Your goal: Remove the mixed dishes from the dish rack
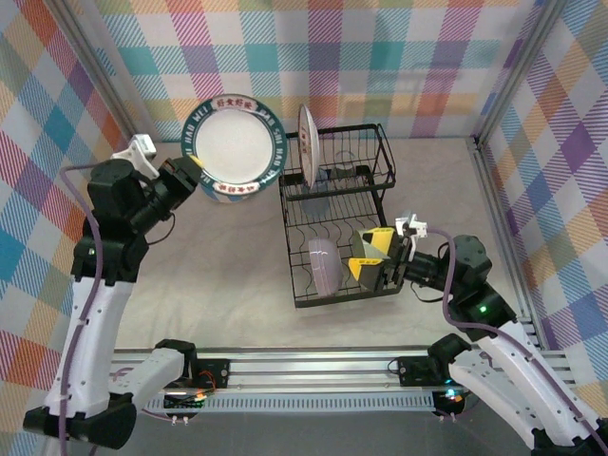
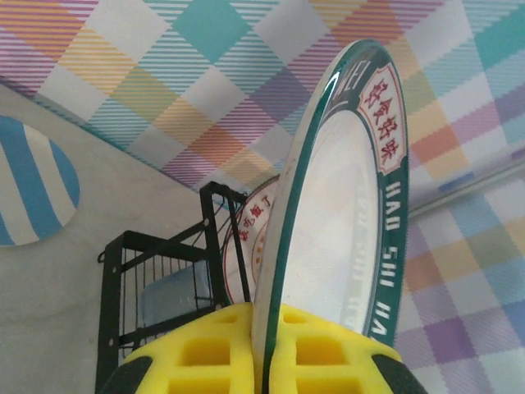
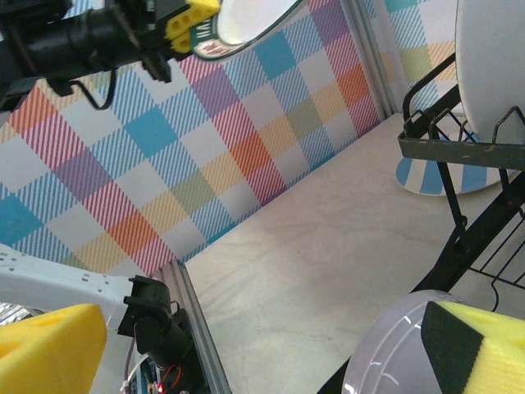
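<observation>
In the left wrist view the lower rim of the green-rimmed plate (image 2: 344, 238) is buried between the yellow fingers (image 2: 205, 353) of the left gripper (image 2: 264, 328), and that plate hides most of the standing plate (image 2: 250, 238) and the right side of the rack (image 2: 107, 328). A bluish shape (image 2: 168, 300) behind the rack wires is too blurred to name. The striped plate (image 2: 29, 180) is cut by the left edge. In the right wrist view the bowl (image 3: 394, 345) is cropped at the bottom and partly covered by a finger (image 3: 492, 357) of the right gripper (image 3: 262, 353); the standing plate (image 3: 492, 82) runs off the upper right corner.
</observation>
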Available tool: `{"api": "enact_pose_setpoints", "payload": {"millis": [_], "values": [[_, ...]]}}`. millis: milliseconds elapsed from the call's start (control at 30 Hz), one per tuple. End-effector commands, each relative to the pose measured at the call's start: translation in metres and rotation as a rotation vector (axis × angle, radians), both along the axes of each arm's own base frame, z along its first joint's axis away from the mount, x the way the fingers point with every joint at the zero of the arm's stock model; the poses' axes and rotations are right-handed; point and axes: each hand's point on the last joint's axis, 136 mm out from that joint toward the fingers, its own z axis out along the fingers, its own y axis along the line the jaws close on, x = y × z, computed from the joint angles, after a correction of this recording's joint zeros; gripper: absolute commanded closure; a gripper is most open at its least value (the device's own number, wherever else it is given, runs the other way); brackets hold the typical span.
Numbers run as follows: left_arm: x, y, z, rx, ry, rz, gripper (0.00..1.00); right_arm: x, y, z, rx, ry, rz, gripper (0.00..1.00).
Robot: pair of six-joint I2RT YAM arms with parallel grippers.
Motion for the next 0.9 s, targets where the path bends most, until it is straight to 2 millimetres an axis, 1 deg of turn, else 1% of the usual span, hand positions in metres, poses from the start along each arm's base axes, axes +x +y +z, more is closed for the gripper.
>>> {"api": "enact_pose_setpoints", "payload": {"millis": [0,33,100,167,267,367,433,500,600,700,867], "values": [[0.022,0.007,0.021,-0.122,-0.097,-0.048,1.00,-0.012,-0.002,0.014,0.038,-0.108,0.036,0.01],[0.033,0.014,0.016,-0.142,-0.107,-0.045,1.00,-0.015,-0.002,0.015,0.045,-0.120,0.042,0.01],[0.055,0.028,-0.006,-0.177,-0.079,-0.021,1.00,-0.018,-0.003,0.012,0.050,-0.126,0.048,0.01],[0.079,0.039,-0.037,-0.232,-0.026,-0.017,1.00,-0.019,-0.004,0.008,0.047,-0.126,0.047,0.01],[0.107,0.053,-0.077,-0.280,0.023,-0.011,1.00,-0.018,-0.004,0.001,0.043,-0.118,0.046,0.01],[0.124,0.069,-0.104,-0.239,0.024,0.045,1.00,-0.018,-0.003,-0.003,0.042,-0.117,0.053,0.01],[0.134,0.078,-0.124,-0.217,0.073,0.087,1.00,-0.018,-0.003,-0.004,0.044,-0.117,0.051,0.01],[0.147,0.079,-0.136,-0.219,0.085,0.078,1.00,-0.018,-0.003,-0.006,0.042,-0.114,0.052,0.01],[0.164,0.082,-0.161,-0.239,0.140,0.083,1.00,-0.018,-0.003,-0.007,0.044,-0.116,0.050,0.01],[0.179,0.089,-0.186,-0.247,0.182,0.113,1.00,-0.017,-0.002,-0.009,0.045,-0.119,0.052,0.01],[0.204,0.096,-0.218,-0.274,0.208,0.132,1.00,-0.015,-0.002,-0.013,0.041,-0.120,0.044,0.01]]}}
